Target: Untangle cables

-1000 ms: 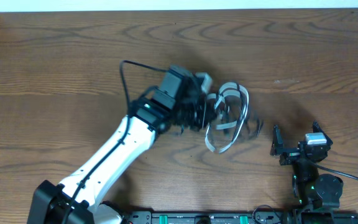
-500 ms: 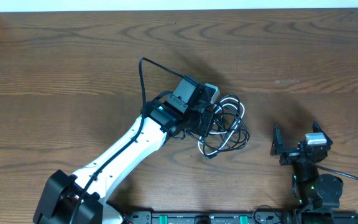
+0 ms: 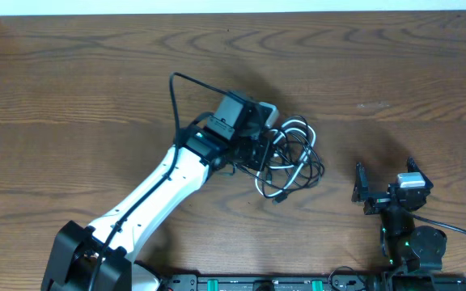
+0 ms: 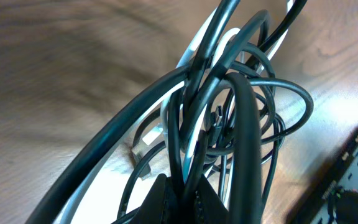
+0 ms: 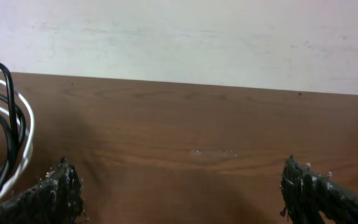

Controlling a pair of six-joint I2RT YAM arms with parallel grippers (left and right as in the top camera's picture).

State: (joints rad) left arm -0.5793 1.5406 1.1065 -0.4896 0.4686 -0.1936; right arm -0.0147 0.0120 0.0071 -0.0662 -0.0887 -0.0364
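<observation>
A tangle of thin black cables [image 3: 298, 166] with one white cable [image 3: 293, 124] looped through it sits at the table's middle. My left gripper [image 3: 259, 151] is at the tangle's left side, shut on a few strands. In the left wrist view the black fingers [image 4: 160, 198] pinch black and white strands, and the cables [image 4: 244, 106] fan out above them over the wood. My right gripper [image 3: 384, 180] stands open near the front right, apart from the tangle. Nothing lies between its fingers [image 5: 59, 186], and cable loops [image 5: 5, 134] show at that view's left edge.
The wooden table [image 3: 95, 97] stretches wide to the left and back. A pale wall [image 5: 185, 37] runs behind its far edge. The left arm's own thick black cable [image 3: 174, 101] arcs above its wrist. The arm bases and a black rail [image 3: 257, 283] line the front edge.
My left gripper has swung with the tangle in it; the loops, blurred and stretched a second ago, now hang bunched, and the wrist has drifted slightly left. The right arm has not moved.
</observation>
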